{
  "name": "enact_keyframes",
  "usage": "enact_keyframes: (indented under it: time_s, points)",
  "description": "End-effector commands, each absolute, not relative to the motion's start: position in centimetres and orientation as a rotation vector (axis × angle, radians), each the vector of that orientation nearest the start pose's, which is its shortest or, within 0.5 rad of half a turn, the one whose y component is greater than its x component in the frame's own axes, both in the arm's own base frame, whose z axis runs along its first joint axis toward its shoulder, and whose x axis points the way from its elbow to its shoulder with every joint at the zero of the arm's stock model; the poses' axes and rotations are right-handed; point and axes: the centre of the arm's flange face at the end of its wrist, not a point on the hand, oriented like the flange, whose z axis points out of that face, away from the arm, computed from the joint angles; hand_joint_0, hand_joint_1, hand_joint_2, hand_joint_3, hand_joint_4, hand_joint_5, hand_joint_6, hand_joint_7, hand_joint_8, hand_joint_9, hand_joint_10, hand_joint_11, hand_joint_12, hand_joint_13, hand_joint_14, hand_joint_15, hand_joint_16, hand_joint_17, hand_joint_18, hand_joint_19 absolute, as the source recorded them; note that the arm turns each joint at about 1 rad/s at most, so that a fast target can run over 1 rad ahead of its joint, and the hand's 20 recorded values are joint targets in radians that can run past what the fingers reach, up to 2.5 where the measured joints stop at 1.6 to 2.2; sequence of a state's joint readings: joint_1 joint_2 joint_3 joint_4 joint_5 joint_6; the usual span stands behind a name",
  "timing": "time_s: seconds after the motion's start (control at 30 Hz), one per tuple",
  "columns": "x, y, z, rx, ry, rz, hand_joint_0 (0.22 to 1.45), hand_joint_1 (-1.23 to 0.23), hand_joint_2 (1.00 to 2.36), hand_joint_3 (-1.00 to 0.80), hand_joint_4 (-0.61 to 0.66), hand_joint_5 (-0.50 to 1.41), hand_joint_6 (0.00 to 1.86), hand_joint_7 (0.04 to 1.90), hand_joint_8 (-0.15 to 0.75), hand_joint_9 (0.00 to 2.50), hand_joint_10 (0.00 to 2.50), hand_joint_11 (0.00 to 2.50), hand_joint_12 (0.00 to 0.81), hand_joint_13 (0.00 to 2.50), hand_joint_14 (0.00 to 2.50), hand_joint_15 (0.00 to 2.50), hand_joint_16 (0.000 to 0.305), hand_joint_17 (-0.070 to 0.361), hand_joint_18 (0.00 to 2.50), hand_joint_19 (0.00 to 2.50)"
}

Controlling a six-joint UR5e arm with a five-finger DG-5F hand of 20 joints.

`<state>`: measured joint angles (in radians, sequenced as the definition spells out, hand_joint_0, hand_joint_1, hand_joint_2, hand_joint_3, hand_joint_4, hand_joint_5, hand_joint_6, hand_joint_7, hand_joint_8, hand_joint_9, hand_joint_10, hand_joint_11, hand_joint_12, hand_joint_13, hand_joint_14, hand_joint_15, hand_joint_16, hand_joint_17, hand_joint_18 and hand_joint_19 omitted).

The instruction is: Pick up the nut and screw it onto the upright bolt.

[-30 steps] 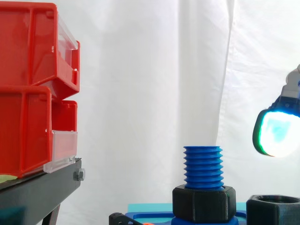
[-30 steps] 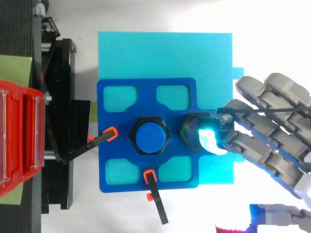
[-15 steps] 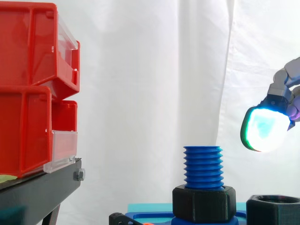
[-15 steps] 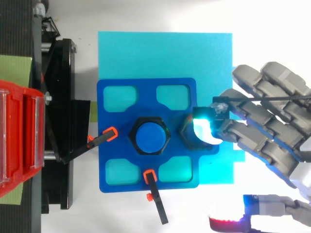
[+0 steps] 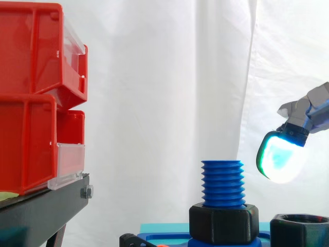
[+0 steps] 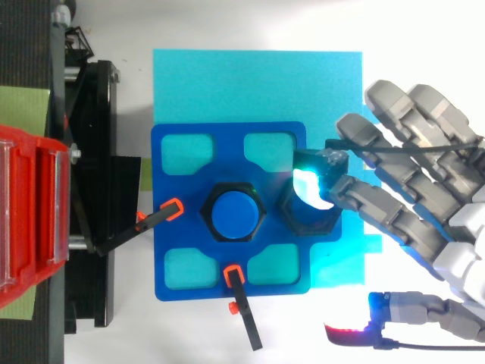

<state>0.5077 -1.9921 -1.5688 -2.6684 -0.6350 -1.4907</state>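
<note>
Fingers (image 6: 379,220) of the hand (image 6: 458,227) stretch loosely spread, holding nothing; we see one cyan pad (image 5: 277,162) hanging above the black nut (image 6: 303,221), which seems to lie straight beneath it, flat just beside the upright bolt (image 6: 233,214) on the blue plate (image 6: 161,227).

We log the bolt (image 5: 222,182) and nut (image 5: 299,230) as matt plastic — faintly ribbed. Bins (image 5: 31,103) look like glossy plastic; the curtain (image 5: 154,77) is creased cloth.
</note>
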Motion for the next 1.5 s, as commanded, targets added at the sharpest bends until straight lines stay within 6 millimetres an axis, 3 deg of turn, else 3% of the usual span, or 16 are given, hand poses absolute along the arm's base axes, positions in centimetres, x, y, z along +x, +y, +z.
enact_keyframes:
  time_s: [0.0,0.37,0.63,1.23,1.47]
  points:
    - [62.6,10.0,29.4,0.424,1.486,-0.248,0.34,-0.62,1.0,-0.5,0.15,-0.3,0.5,0.64,0.302,0.0,0.0,0.0,0.46,0.0,0.0,0.0,0.066,0.149,0.0,0.0]
    - [62.7,9.2,29.2,0.433,1.487,-0.259,0.33,-0.61,1.0,-0.5,0.17,-0.3,0.5,0.64,0.303,0.0,0.0,0.0,0.461,0.0,0.0,0.0,0.066,0.149,0.0,0.0]
    - [63.2,9.2,26.9,0.425,1.509,-0.278,0.34,-0.61,1.0,-0.5,0.18,-0.3,0.5,0.66,0.308,0.0,0.0,0.0,0.461,0.0,0.0,0.0,0.066,0.148,0.0,0.0]
    - [63.4,8.6,26.9,0.432,1.502,-0.282,0.34,-0.59,1.0,-0.5,0.2,-0.3,0.5,0.69,0.308,0.03,0.0,0.0,0.456,0.01,0.0,0.0,0.065,0.146,0.0,0.0]
    - [63.8,9.1,25.3,0.427,1.508,-0.286,0.35,-0.58,1.0,-0.5,0.2,-0.3,0.5,0.7,0.309,0.05,0.0,0.0,0.458,0.02,0.0,0.0,0.065,0.146,0.0,0.0]
